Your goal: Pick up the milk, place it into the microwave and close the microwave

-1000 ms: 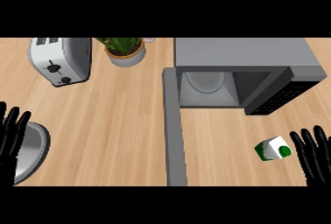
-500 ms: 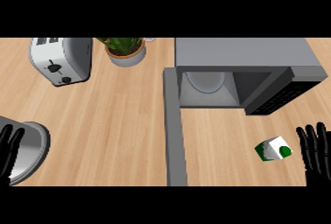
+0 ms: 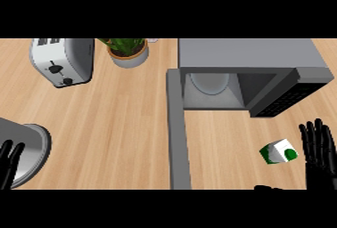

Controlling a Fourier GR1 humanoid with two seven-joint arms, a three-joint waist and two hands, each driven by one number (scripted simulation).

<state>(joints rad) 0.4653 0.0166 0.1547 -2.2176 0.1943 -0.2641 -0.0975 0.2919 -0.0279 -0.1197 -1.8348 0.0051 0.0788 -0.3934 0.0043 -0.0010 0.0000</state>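
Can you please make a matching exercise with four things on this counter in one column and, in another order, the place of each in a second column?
Things:
1. milk carton
2. toaster
3. potted plant
4. microwave

Places:
A. far left corner of the counter
B. far side, right of the toaster
C. next to the right hand
D. far right, door open

Pairs: 1-C, 2-A, 3-B, 4-D
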